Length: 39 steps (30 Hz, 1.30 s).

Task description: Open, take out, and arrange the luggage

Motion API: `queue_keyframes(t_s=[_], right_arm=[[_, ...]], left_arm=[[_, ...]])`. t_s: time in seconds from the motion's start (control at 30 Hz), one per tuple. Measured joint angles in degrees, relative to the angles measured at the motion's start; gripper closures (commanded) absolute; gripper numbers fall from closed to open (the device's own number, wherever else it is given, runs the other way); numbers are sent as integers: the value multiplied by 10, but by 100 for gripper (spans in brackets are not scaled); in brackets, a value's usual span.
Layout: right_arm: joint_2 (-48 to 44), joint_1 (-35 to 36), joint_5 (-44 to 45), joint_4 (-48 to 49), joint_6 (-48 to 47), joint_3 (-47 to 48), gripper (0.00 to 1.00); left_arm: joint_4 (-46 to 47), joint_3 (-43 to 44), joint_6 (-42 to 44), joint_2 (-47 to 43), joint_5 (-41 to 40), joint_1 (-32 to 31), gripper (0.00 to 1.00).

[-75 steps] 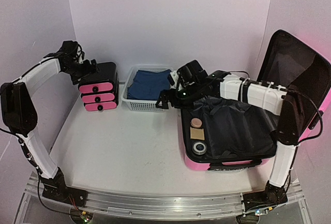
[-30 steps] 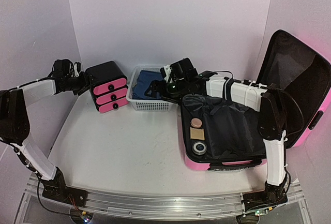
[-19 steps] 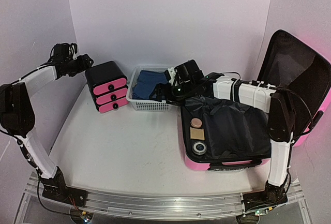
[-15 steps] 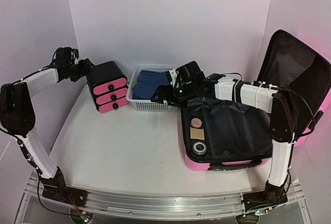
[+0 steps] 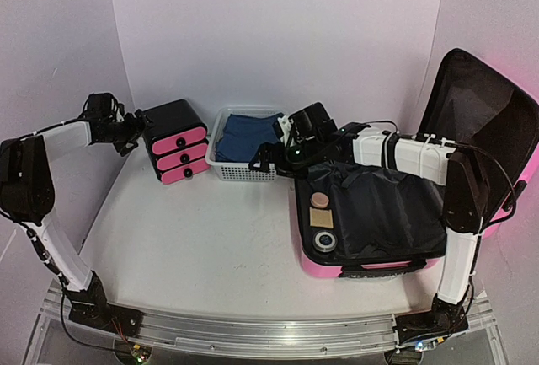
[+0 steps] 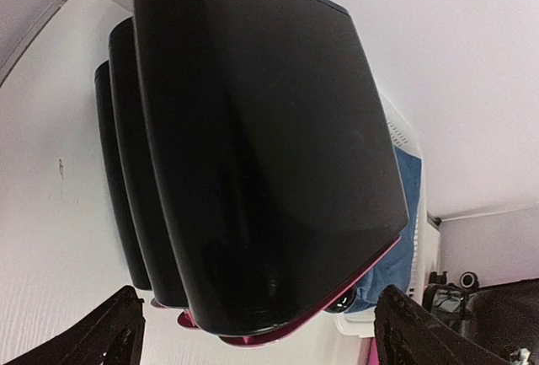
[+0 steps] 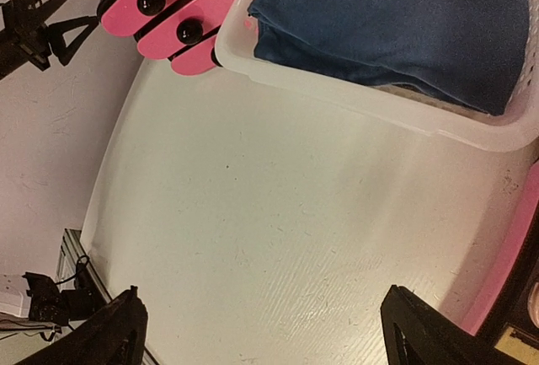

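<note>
The luggage (image 5: 370, 260) is a pink hard-shell suitcase lying open at the right, its lid (image 5: 484, 120) standing up. Its black lining (image 5: 379, 205) covers most of the inside. Three small items lie at its left edge: a brown disc (image 5: 320, 200), a tan square (image 5: 318, 216) and a ringed round piece (image 5: 324, 238). My right gripper (image 5: 263, 161) is open and empty, over the table between the basket's front right corner and the suitcase's far left corner (image 7: 505, 272). My left gripper (image 5: 132, 133) is open and empty just left of the drawer unit.
A black drawer unit with pink fronts (image 5: 174, 150) stands at the back left and fills the left wrist view (image 6: 253, 146). A white mesh basket (image 5: 232, 169) holding folded blue cloth (image 5: 246, 136) sits beside it, also in the right wrist view (image 7: 379, 104).
The drawer unit has been turned and shifted slightly right. My left gripper has come off its top and now sits at its left side. My right gripper went over the basket and came back.
</note>
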Motion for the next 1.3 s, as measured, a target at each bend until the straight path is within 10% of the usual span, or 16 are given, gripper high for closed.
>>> queue_keyframes(t_s=[0.5,0.87,1.1,1.3], right_arm=[[-23,0,5,0,-10,-12,2],[-24,0,5,0,-11,-17,2],[-24,0,6,0,-11,-17,2],[-26,0,6,0,-11,-21,2]], left_arm=[[36,38,-68,107,149,21,15],[71,41,-120,117,186,35,45],[97,-10,-127,80,177,16,46],[73,-72,-38,-17,146,-22,26]])
